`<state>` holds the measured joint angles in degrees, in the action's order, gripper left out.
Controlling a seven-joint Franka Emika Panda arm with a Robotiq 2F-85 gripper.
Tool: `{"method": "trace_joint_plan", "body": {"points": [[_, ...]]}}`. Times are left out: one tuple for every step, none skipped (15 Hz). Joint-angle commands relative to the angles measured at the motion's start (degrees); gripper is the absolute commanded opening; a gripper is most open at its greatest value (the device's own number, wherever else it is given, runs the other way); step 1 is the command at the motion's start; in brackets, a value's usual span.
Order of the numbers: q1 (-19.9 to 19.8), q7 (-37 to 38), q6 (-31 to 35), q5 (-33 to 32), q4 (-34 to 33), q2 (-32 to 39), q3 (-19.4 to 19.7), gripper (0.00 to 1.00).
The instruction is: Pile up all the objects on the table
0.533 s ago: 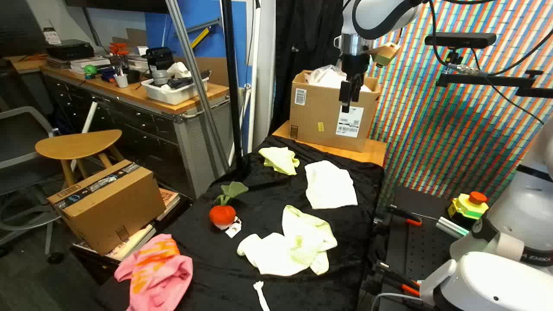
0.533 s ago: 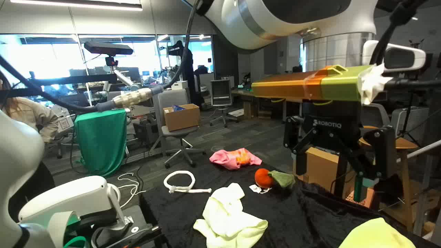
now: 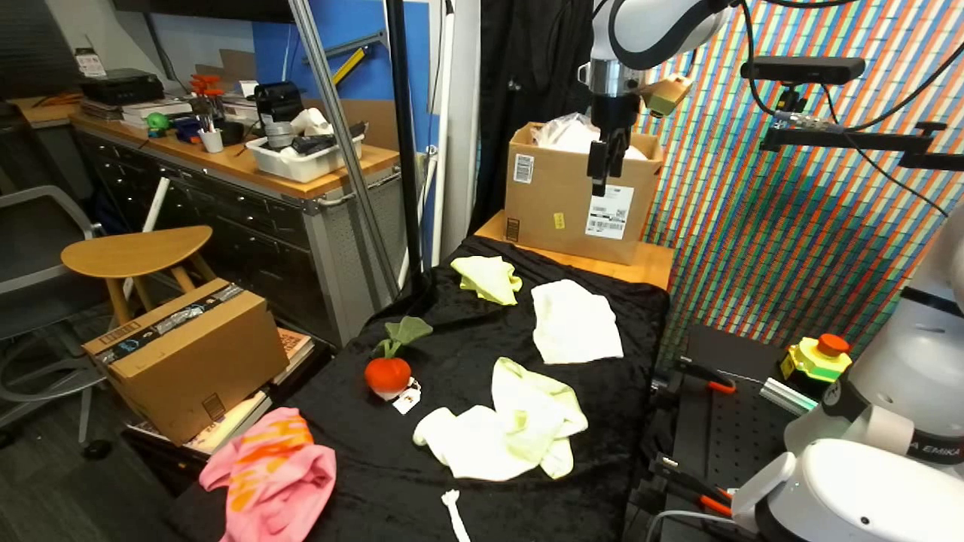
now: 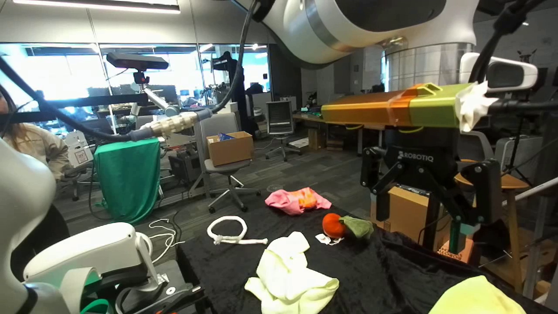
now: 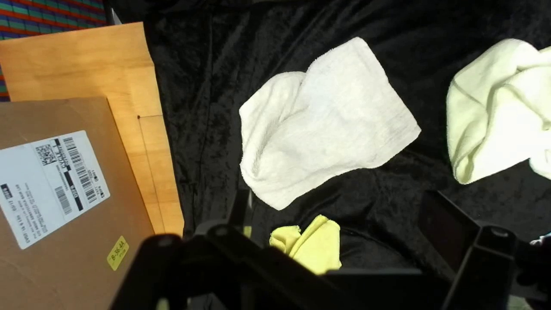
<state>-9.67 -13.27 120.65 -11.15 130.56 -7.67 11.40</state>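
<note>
The hand [image 4: 418, 231] hangs in the air above the black-draped surface [image 3: 376, 459], its two fingers [image 5: 447, 232] spread well apart and every cloth lying lower than their tips. In the wrist view the yellow cloth [image 5: 320, 249] shows between the fingers, partly hidden by the hand's own linkage, and the white cloth [image 5: 331, 125] lies near it, just past the tips, laid fairly flat with one end folded. Beyond the right-hand finger in that view, farther from the hand, is the pale cloth [image 3: 520, 433], bunched up; whether it is one piece or two cannot be told. Beside it, apart from it and also well away from the hand, sits a red toy [image 3: 388, 374] with green leaves [image 3: 410, 331] and a white tag [image 3: 407, 400]. Farthest from the hand are the pink cloth [image 3: 282, 482], crumpled and marked with orange, at the edge of the surface, and the white rope [image 4: 248, 241], which in an exterior view makes a loop with a straight tail. All these things lie apart from one another. On the hand's left in the wrist view, a box [image 5: 73, 245] with a white label [image 5: 51, 189] stands on bare wood [image 5: 125, 73]. Well away from the hand, off the surface, a taped box [image 3: 199, 357] rests on books [image 3: 292, 348].
</note>
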Motion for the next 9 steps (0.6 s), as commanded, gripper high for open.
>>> {"method": "trace_joint_plan", "body": {"points": [[0.3,-0.7,0.2,-0.4,-5.6,4.0,-0.7,1.00],[0.4,-0.4,0.4,-0.3,-6.8,5.0,-0.8,1.00],[0.5,-0.7,1.1,0.0,-8.8,7.2,-0.9,1.00],[0.5,-1.6,1.8,0.9,-10.7,9.1,-1.0,1.00],[0.6,-2.1,2.8,1.5,-12.6,11.6,-1.2,1.00],[0.6,-3.0,3.5,2.2,-14.1,13.3,-1.3,1.00],[0.5,-3.5,5.5,3.3,-15.5,15.6,-1.6,1.00],[0.3,-4.3,6.8,4.5,-17.0,17.9,-1.9,1.00],[0.0,-5.6,7.9,5.9,-18.5,20.3,-2.4,1.00]]}}
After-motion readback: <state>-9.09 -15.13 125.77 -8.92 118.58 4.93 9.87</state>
